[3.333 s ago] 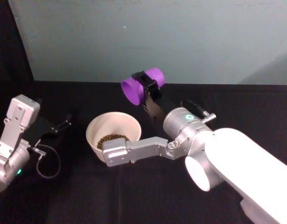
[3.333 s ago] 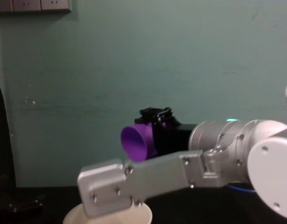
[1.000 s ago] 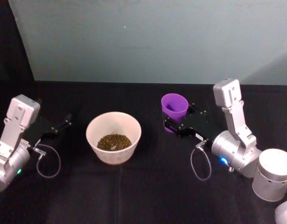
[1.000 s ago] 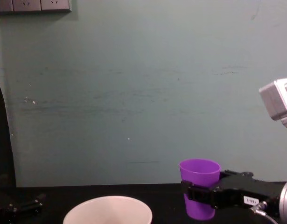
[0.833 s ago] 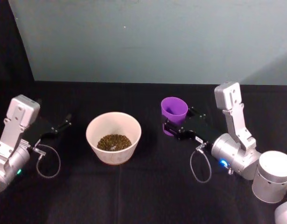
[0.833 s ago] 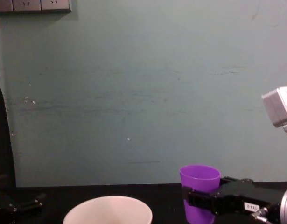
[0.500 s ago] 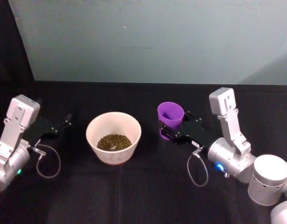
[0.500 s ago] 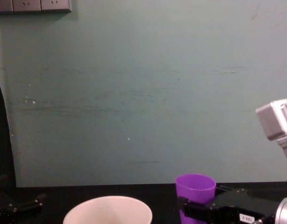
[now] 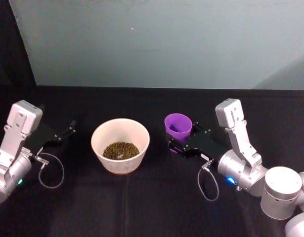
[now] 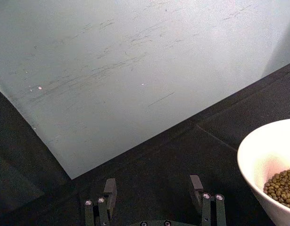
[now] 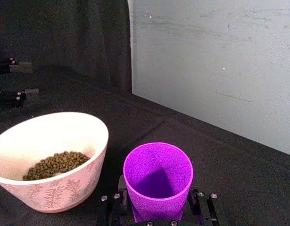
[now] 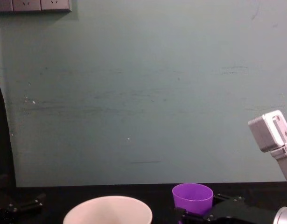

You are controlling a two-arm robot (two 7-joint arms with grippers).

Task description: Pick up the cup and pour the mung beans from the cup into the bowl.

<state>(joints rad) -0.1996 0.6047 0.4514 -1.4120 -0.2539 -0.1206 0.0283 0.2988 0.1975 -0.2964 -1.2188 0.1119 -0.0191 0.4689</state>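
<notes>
The cup [image 9: 178, 127] is held upright and empty between the right gripper's [image 9: 177, 144] clamped fingers, axis vertical; the bowl [image 9: 102, 150] with beans [image 9: 120, 149] lies leftward. The left gripper [image 10: 152, 193], fingers apart, is parked farther off.

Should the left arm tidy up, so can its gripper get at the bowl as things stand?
Probably yes: the left gripper sits open beside the bowl, with bare black table between them; the cup stands on the far side.

The left end effector [image 10: 154, 197] is holding its fingers [image 10: 110, 190] apart over the black table [image 10: 182, 155]; the bowl [image 10: 269, 165] is showing mung beans [image 10: 282, 182].
</notes>
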